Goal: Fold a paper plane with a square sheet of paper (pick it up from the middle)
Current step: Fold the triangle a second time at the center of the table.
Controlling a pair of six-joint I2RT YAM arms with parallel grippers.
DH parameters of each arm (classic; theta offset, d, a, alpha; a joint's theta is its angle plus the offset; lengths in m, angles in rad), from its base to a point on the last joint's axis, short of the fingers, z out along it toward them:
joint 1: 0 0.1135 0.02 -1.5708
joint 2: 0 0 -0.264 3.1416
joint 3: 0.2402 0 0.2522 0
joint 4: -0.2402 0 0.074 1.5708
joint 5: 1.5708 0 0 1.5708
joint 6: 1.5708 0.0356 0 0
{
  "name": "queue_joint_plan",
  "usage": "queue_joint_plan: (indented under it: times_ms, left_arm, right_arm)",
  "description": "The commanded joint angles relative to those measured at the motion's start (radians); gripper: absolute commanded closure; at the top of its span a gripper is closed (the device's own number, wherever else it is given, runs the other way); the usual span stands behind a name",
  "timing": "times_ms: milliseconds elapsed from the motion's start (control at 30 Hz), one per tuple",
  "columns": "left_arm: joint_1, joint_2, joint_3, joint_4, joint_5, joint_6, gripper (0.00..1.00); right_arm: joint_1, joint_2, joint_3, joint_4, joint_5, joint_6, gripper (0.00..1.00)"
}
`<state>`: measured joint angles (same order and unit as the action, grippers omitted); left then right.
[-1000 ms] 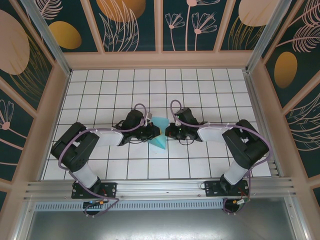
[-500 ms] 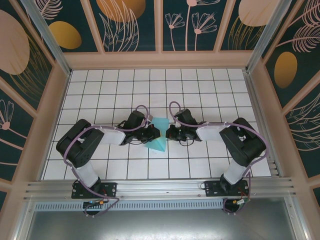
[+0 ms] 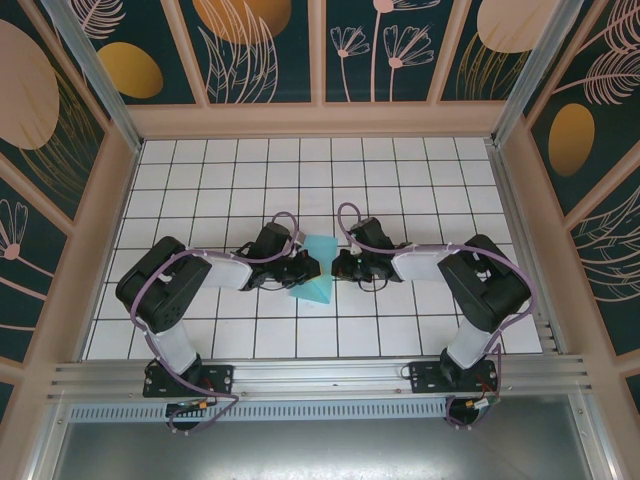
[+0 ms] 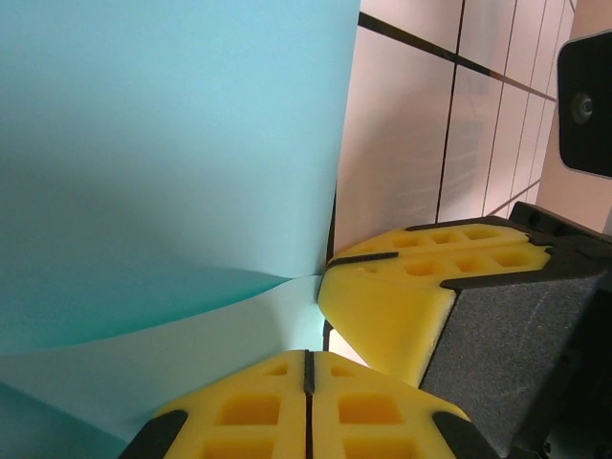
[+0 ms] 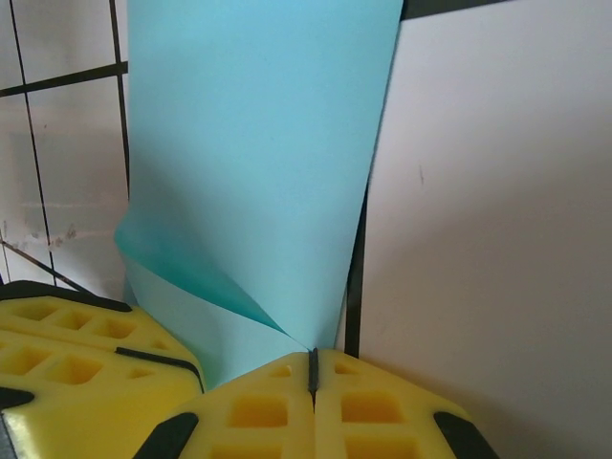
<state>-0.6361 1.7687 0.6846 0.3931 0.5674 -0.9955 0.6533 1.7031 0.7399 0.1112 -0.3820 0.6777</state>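
The light-blue square sheet of paper is at mid-table, bent over into a pointed shape with its tip toward the arms. My left gripper comes at it from the left and my right gripper from the right, tips almost meeting. In the left wrist view my yellow jaws are shut on a curled flap of the paper, with a right fingertip close beside. In the right wrist view my jaws are shut on the paper's creased corner, a left fingertip at lower left.
The white grid-tiled table is boxed in by a wooden rim and patterned walls. Both arms lie low across the middle row, elbows toward the side walls. An aluminium rail runs along the near edge.
The left arm's elbow has swung slightly inward. Both grippers stay pinched on the paper, whose lower tip has shifted a little left.
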Motion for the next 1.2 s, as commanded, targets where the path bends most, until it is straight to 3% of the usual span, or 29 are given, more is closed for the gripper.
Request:
queue_joint_plan:
  times_ms: [0, 1167]
  left_arm:
    - [-0.006, 0.014, -0.013, 0.022, 0.007, 0.009, 0.91]
    - [-0.006, 0.042, -0.03, 0.04, 0.009, 0.014, 0.92]
  right_arm:
    - [-0.009, 0.018, 0.03, -0.011, 0.022, -0.022, 0.98]
    - [-0.006, 0.029, 0.03, -0.029, 0.02, -0.015, 0.98]
